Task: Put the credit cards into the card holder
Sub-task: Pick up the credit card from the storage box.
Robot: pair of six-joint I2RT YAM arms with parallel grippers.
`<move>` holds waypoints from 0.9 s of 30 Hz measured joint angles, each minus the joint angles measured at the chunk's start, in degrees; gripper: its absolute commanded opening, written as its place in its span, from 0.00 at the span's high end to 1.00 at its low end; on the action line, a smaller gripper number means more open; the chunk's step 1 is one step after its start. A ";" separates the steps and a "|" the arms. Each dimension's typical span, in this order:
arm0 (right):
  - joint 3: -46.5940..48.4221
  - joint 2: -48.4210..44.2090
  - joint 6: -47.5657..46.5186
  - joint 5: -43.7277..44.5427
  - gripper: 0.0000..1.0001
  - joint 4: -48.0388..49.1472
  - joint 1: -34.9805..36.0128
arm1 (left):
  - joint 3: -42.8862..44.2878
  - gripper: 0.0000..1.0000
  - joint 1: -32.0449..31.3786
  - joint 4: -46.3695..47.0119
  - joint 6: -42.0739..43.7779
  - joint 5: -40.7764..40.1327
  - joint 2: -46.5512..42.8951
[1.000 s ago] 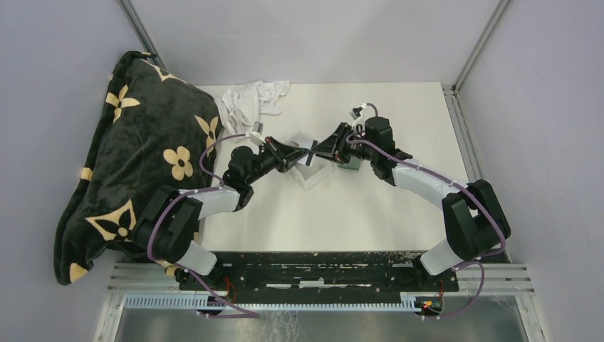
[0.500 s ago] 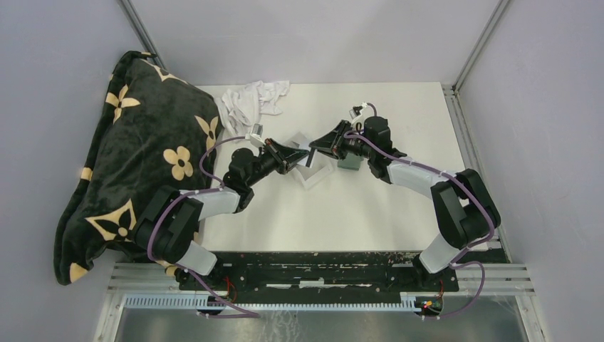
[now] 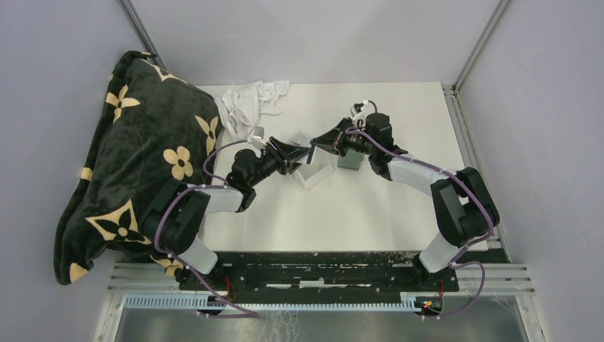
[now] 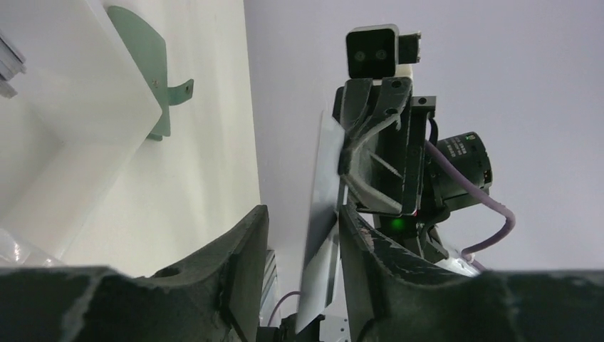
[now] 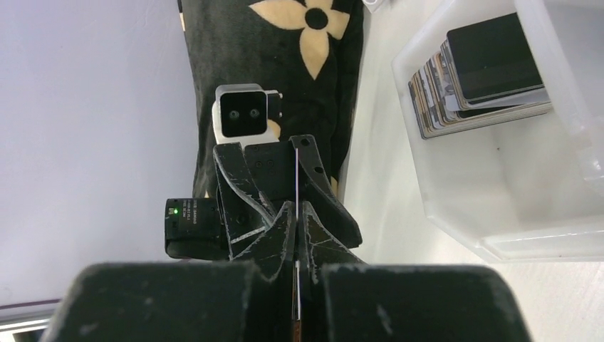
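Credit card (image 4: 322, 199), thin and silvery, is held up in the air above the table (image 3: 356, 206), edge-on between the two arms where their tips meet. The right gripper (image 5: 295, 221) is pinched tight on one end of it, its fingers closed flat against both faces. The left gripper (image 4: 303, 228) surrounds the other end with its fingers parted, and a gap shows between the card and at least one finger, so it does not clamp the card. Below and just beside this meeting point sits a clear tray (image 5: 498, 242) holding a stack of cards (image 5: 484, 78) standing on edge, the front one dark. The card holder (image 3: 349, 162), a small grey-green wallet with a snap tab, lies on the table just beside the tray on the right arm's side, apart from the held card. A dark flowered cushion (image 3: 142, 142) and a white cloth (image 3: 253, 100) lie at the table's far left.
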 measured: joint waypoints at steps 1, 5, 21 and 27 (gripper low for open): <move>0.57 -0.02 -0.31 -0.22 0.99 -0.81 -0.17 | -0.02 0.49 0.07 -1.05 0.04 -0.24 -0.39; 4.57 -0.07 -3.21 -0.96 0.99 -6.91 -2.29 | -0.28 0.46 0.74 -6.99 2.19 -1.62 -3.96; 32.35 5.33 -36.70 15.80 0.99 -58.51 -5.55 | -0.50 0.55 1.73 -39.89 24.28 -12.26 -17.66; 36.11 13.42 -41.62 20.87 0.99 -68.06 -5.31 | -0.50 0.57 1.73 -44.00 28.09 -13.44 -17.62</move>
